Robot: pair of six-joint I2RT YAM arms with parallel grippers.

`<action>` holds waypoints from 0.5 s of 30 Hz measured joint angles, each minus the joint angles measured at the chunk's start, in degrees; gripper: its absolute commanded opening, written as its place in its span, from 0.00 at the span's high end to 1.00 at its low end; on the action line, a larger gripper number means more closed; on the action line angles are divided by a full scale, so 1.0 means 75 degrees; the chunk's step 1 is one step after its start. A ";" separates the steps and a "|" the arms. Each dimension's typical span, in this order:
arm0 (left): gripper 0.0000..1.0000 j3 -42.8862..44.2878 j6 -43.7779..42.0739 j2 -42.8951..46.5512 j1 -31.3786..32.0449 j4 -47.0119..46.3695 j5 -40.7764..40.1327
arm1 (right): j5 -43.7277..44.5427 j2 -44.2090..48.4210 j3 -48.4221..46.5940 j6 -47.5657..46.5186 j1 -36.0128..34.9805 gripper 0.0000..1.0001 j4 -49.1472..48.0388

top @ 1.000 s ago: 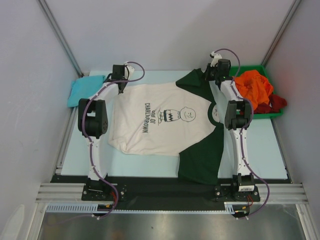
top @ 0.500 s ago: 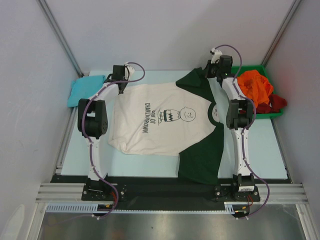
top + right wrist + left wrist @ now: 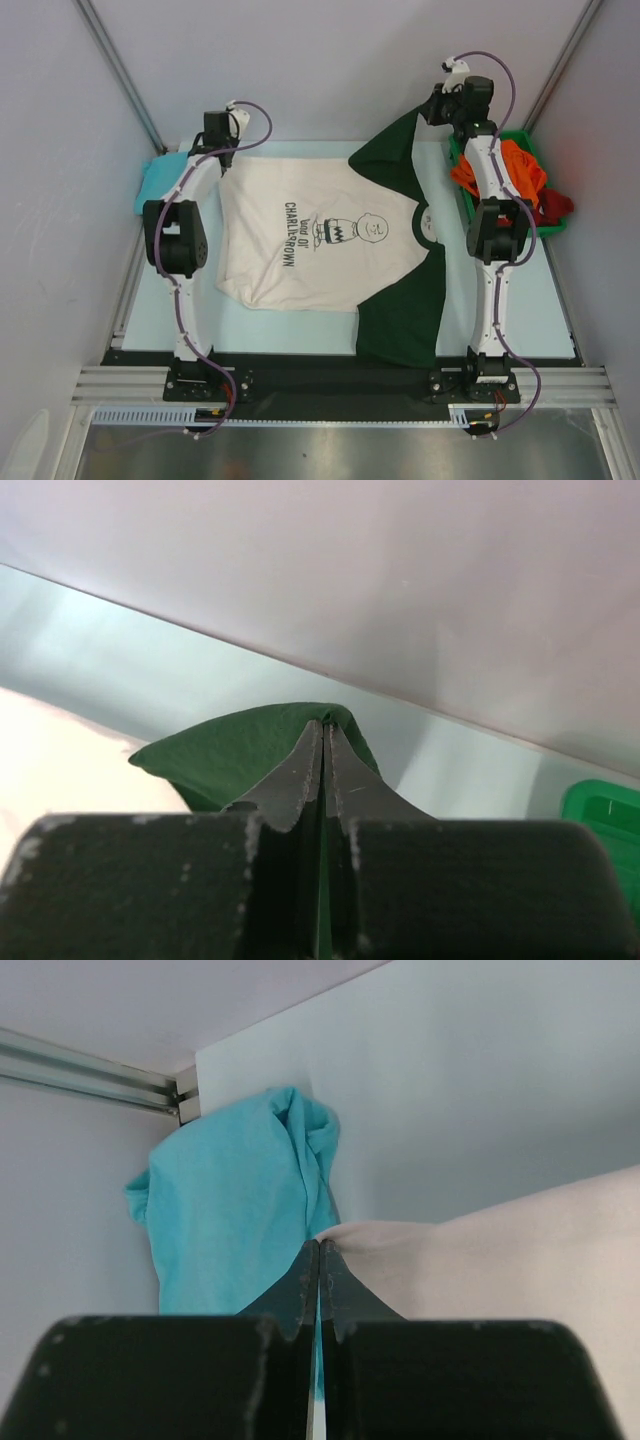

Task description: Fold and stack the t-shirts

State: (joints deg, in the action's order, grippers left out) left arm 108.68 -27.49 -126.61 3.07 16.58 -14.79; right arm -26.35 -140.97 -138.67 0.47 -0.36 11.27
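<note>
A cream t-shirt (image 3: 320,235) with dark green sleeves and a Charlie Brown print lies spread on the table. My left gripper (image 3: 217,152) is shut on its cream hem corner (image 3: 345,1232) at the far left. My right gripper (image 3: 440,108) is shut on the far green sleeve (image 3: 250,745) and holds it lifted at the far right. A teal t-shirt (image 3: 158,180) lies folded at the far left corner, showing just beyond the left fingertips in the left wrist view (image 3: 230,1200). Orange (image 3: 520,170) and dark red (image 3: 552,205) t-shirts lie in the bin.
A green plastic bin (image 3: 535,228) stands at the far right, close beside the right arm. Grey walls close the table on three sides. A metal rail (image 3: 90,1070) runs along the far left corner. The near green sleeve (image 3: 405,315) hangs toward the front edge.
Both grippers moved farther back and outward with the shirt's corners in them. The right one lifted the green sleeve up; the cream body stretched wider.
</note>
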 measured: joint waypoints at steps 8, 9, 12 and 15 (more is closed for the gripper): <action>1.00 0.0087 0.0067 -0.0137 0.0003 -0.0012 0.0245 | -0.0122 0.0889 0.1122 -0.0006 -0.0009 1.00 0.0458; 1.00 0.0087 0.0067 -0.0137 0.0003 0.0020 0.0289 | -0.0154 0.1043 0.1317 -0.0009 -0.0015 1.00 0.0519; 1.00 0.0064 0.0067 -0.0134 0.0000 0.0032 0.0446 | -0.0207 0.1536 0.1906 -0.0006 -0.0020 1.00 0.0691; 1.00 -0.0181 0.0061 -0.0044 0.0000 -0.0003 0.0621 | -0.0251 0.2101 0.2454 -0.0009 -0.0020 1.00 0.0833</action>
State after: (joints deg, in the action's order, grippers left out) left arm 107.33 -27.03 -126.93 3.07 16.56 -10.13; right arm -28.23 -125.21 -120.27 0.40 -0.51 17.52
